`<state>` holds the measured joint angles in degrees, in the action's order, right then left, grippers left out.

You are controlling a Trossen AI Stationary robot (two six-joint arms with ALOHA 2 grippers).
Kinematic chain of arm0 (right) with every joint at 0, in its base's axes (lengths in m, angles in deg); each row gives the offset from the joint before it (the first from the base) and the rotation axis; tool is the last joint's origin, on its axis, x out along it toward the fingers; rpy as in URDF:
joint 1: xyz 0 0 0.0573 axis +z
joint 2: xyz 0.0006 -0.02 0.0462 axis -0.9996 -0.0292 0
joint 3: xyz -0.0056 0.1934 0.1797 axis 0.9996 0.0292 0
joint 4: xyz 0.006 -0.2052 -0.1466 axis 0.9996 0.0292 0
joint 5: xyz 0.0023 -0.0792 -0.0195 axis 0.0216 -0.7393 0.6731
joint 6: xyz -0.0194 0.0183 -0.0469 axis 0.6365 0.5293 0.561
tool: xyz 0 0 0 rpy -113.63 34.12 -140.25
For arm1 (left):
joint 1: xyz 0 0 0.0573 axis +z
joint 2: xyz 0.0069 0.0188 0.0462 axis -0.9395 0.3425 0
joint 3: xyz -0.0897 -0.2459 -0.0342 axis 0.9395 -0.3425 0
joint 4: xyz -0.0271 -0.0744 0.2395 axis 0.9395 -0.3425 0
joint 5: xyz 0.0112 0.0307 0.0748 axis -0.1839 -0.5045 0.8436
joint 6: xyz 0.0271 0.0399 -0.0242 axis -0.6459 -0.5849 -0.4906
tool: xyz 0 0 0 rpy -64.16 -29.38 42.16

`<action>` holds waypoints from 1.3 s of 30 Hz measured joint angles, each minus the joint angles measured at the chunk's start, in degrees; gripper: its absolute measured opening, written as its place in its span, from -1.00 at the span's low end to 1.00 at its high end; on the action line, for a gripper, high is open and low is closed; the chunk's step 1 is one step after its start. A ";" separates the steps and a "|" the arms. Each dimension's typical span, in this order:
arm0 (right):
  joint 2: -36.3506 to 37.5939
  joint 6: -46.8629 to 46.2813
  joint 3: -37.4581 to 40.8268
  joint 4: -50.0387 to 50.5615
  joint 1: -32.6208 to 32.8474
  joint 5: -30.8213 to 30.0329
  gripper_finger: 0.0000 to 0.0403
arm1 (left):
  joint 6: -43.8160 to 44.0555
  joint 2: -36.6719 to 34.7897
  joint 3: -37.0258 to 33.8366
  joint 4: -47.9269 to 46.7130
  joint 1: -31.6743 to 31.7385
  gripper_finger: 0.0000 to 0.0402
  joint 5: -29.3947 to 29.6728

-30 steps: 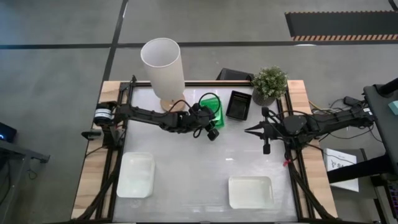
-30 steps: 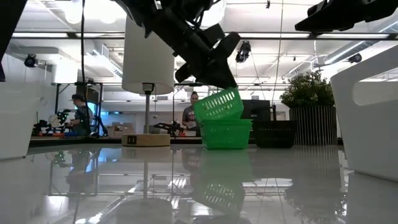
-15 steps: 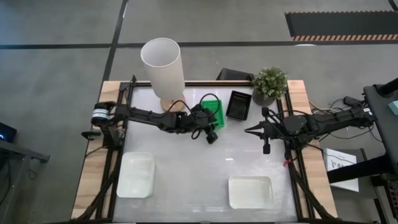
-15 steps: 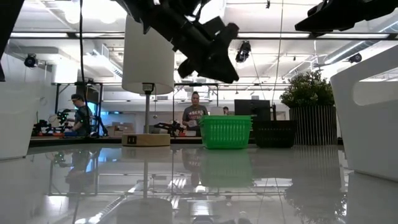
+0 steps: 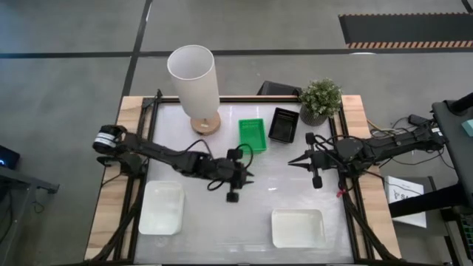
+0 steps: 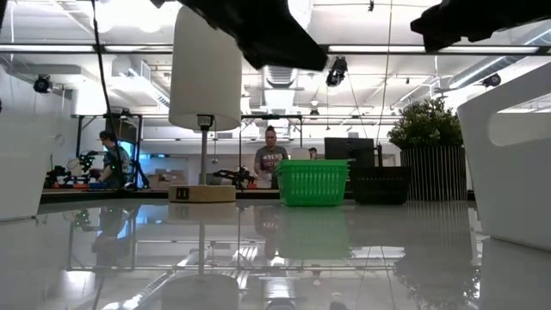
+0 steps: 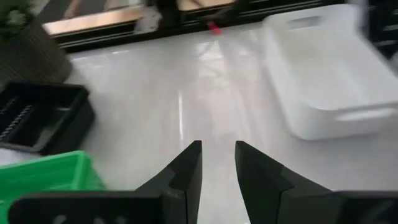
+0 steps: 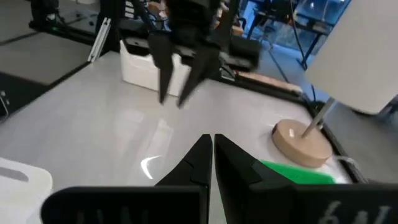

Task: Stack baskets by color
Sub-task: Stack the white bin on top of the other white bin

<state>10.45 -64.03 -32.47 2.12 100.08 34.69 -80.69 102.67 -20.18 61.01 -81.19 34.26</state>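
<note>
A green basket [image 5: 251, 135] stands flat on the table at the back, between the lamp and a black basket [image 5: 284, 124]. Two white baskets sit near the front edge, one left [image 5: 162, 207] and one right [image 5: 298, 227]. My left gripper [image 5: 248, 176] hovers over the table's middle, on the near side of the green basket. It points toward the right edge, and its fingers [image 7: 189, 163] are open with nothing between them. My right gripper [image 5: 291, 161] hangs above the table's right part, shut and empty [image 8: 212, 147], pointing left.
A tall white lamp [image 5: 192, 74] on a wooden foot stands at the back left. A potted plant [image 5: 320, 100] stands at the back right, beside the black basket. Bare tabletop lies between the two grippers and the white baskets.
The green basket that hung tilted at my left gripper has come off it and settled level into the green basket below. My left gripper has then drawn away toward the table's near edge and middle, rolling as it went. The right arm has shifted only slightly.
</note>
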 joint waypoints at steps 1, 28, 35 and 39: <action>-0.12 -1.19 0.00 -0.09 0.00 0.00 -0.95 | 0.07 -0.84 -0.70 0.03 -0.78 -0.60 -0.15; -22.14 -41.96 -22.90 38.96 16.35 0.50 -0.54 | 6.12 -15.49 -15.87 5.56 -6.49 -0.60 2.56; -33.86 -54.36 -35.44 58.81 21.81 6.51 -0.26 | 6.12 -15.49 -15.87 5.65 -6.49 -0.60 2.61; -38.64 -56.20 -38.97 60.47 24.58 7.99 -0.23 | 6.11 -15.49 -15.87 5.72 -6.49 -0.60 2.61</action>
<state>-28.19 -120.23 -71.45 62.59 124.66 42.68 -74.58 87.18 -36.04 66.73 -87.68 36.87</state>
